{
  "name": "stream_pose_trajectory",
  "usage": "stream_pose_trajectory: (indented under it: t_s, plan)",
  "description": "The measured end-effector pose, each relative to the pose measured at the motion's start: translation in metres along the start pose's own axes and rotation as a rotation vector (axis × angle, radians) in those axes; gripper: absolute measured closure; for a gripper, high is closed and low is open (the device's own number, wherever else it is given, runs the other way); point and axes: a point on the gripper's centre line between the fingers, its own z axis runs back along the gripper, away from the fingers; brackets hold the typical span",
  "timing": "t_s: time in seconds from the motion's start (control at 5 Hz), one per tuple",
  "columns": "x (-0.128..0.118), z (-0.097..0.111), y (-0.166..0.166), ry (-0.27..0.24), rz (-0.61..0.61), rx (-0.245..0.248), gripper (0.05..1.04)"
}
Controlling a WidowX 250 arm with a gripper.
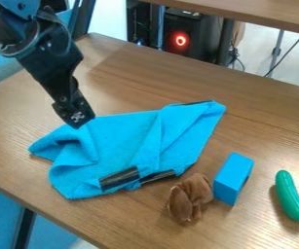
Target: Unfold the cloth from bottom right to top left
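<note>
Camera view: soft, creased cloth [122,141] on bench [122,85], black strips [120,178] along its lower edge. Gripper [78,122] at cloth's upper left — can't tell whether parted or closed. Judgement: pinch only the top layer at cloth's lower right, clear of brown plush [189,197] — draw low toward upper left.

Cloth [122,146] on table [262,116], plush toy [191,195] at its right front, block [232,179], then cucumber [289,195], farther right

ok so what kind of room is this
Probably an office or lab workspace: there's a wooden table, a dark computer-like case with a glowing red ring behind it, and a robot arm over a blue cloth.
</note>
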Motion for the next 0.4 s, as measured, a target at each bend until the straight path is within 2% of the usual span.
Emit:
stream_pose_trajectory:
  t_s: [0.2, 0.4]
  plan:
    - [-0.003, -0.003, -0.002, 0.011, 0.001, -0.012, 0.083]
    - [-0.006, -0.020, -0.015, 0.020, -0.021, -0.065, 0.083]
